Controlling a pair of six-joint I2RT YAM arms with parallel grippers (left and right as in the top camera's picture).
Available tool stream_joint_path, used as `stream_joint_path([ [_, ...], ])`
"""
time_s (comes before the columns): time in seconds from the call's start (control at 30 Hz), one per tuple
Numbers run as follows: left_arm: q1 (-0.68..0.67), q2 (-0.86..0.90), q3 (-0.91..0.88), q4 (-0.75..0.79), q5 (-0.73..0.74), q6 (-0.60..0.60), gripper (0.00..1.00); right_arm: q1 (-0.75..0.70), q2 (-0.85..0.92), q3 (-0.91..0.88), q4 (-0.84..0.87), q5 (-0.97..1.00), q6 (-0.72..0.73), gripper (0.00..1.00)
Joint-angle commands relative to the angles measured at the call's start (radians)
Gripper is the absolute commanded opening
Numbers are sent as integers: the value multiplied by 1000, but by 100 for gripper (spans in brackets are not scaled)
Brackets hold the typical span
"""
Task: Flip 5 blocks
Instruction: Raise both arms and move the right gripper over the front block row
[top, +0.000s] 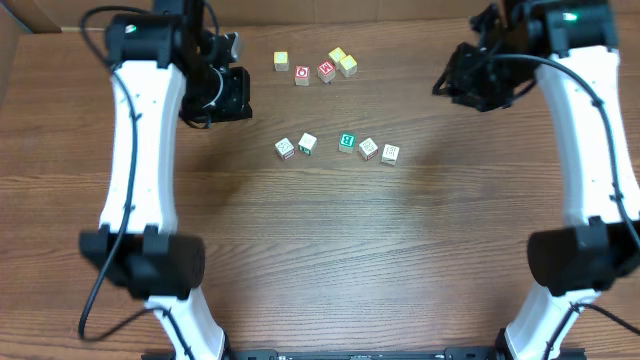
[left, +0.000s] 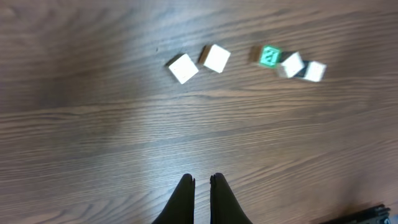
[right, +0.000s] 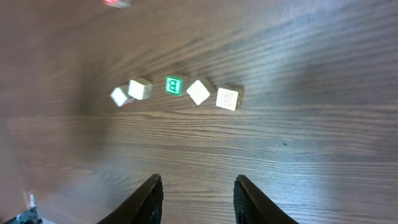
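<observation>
Several small blocks lie in a loose row mid-table: two white ones (top: 285, 148) (top: 307, 144), one with a green letter face (top: 347, 141), and two more white ones (top: 368, 148) (top: 390, 154). The left wrist view has the green-faced block (left: 270, 56) far ahead of my left gripper (left: 202, 177), which is shut on nothing above bare wood. In the right wrist view that block (right: 175, 85) lies well beyond my right gripper (right: 199, 178), whose jaws stand apart and empty. From overhead, the left gripper (top: 228, 95) hangs left of the row and the right gripper (top: 462, 85) far to its right.
A second cluster of cubes sits at the back: a yellow one (top: 281, 61), two with red faces (top: 302, 75) (top: 326, 70), and two pale yellow ones (top: 343, 61). A raised table border shows at the back left corner.
</observation>
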Motion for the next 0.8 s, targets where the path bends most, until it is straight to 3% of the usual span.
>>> stream_joint_path([
  [0.0,4,87,13,-7,16,-15,14,60,56,-43,13,95,90,43],
  [0.07,6,130,13,-13,16,-18,50,89,84,-76,37,115,106,49],
  [0.1,7,147,13,-12,15,-18,85,109,98,-106,66,115,106,56],
  [0.13,8,164,13,-11,15,-18,100,126,108,-134,96,115,106,66],
  [0.17,10,172,13,-10,15,-18,100,140,112,-159,121,116,106,76],
  [0.23,16,183,13,-5,10,-20,100,172,124,-224,183,118,106,79],
  [0.43,55,159,16,17,-165,-165,100,235,130,-435,404,229,237,82],
  [0.57,110,123,16,17,-172,-205,100,255,130,-549,551,273,271,82],
  [0.6,125,113,16,17,-173,-210,100,256,130,-566,577,276,270,80],
  [0.77,201,90,16,8,-173,-229,100,256,130,-603,630,276,272,50],
])
